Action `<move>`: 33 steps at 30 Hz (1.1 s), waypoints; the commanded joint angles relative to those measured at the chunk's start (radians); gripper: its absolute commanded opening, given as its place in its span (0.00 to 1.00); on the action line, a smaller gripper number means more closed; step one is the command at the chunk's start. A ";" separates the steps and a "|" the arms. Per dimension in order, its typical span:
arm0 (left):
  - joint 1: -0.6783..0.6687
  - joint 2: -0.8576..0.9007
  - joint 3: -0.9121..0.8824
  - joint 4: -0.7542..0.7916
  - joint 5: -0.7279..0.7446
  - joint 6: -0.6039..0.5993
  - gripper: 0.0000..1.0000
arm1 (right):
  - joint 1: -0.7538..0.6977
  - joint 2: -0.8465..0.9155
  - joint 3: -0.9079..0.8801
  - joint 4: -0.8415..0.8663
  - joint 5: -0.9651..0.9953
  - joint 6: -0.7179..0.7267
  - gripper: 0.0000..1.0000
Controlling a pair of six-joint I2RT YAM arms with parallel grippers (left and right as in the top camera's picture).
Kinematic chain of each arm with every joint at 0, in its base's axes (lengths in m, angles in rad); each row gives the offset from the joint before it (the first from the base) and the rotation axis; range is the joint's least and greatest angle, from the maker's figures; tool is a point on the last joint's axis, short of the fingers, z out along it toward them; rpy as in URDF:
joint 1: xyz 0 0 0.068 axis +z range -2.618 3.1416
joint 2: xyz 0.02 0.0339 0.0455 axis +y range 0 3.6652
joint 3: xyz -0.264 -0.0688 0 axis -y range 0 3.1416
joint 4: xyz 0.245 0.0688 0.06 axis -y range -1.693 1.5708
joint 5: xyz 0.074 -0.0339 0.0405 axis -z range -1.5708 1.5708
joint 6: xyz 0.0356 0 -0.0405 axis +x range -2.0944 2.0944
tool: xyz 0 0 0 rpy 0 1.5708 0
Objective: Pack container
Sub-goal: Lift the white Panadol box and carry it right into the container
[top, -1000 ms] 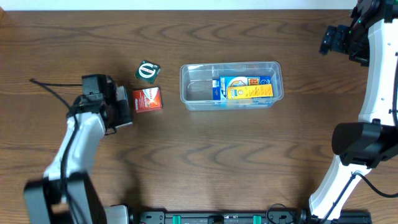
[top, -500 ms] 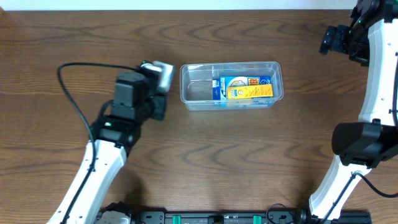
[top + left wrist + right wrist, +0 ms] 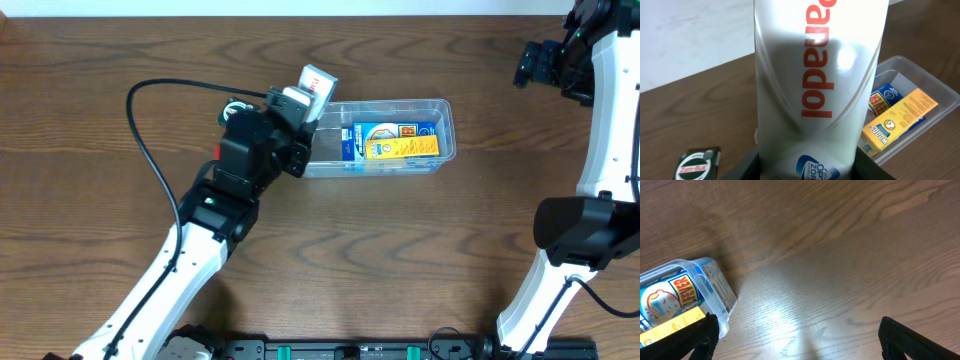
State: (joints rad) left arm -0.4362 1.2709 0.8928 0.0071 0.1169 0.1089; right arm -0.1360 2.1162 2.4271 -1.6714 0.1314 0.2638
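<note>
The container [image 3: 370, 102] is a clear tub lying mid-table with a yellow and blue box [image 3: 392, 141] in its right half. My left gripper [image 3: 305, 95] is shut on a white Panadol box with red lettering [image 3: 316, 82], held high above the tub's far left corner. In the left wrist view that Panadol box [image 3: 815, 85] fills the middle, gripped at its lower end by the left gripper [image 3: 807, 172], with the container [image 3: 927, 75] and the yellow box [image 3: 900, 117] beyond it to the right. My right gripper [image 3: 530, 65] hangs open at the far right, away from the tub.
A small green box [image 3: 697, 165] lies on the table left of the tub, partly hidden under my left arm in the overhead view. The right wrist view shows the right gripper [image 3: 800, 340] over bare wood, with the container's right end [image 3: 715, 287] at its left.
My left arm has lifted the Panadol box off the table at the left and carried it right, up to the tub's left end. The right arm has not moved.
</note>
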 commanded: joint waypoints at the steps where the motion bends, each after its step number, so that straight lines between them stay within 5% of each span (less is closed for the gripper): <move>1: -0.014 0.024 0.034 0.005 -0.005 0.010 0.41 | -0.001 -0.006 0.012 0.000 0.006 0.016 0.99; 20: -0.037 0.195 0.381 -0.180 -0.004 0.018 0.38 | -0.001 -0.006 0.012 0.000 0.006 0.016 0.99; 33: -0.215 0.385 0.439 -0.144 -0.138 0.220 0.38 | -0.001 -0.006 0.012 0.000 0.006 0.016 0.99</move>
State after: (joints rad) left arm -0.6319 1.6108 1.3041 -0.1535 0.0513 0.2497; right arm -0.1360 2.1162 2.4271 -1.6714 0.1310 0.2638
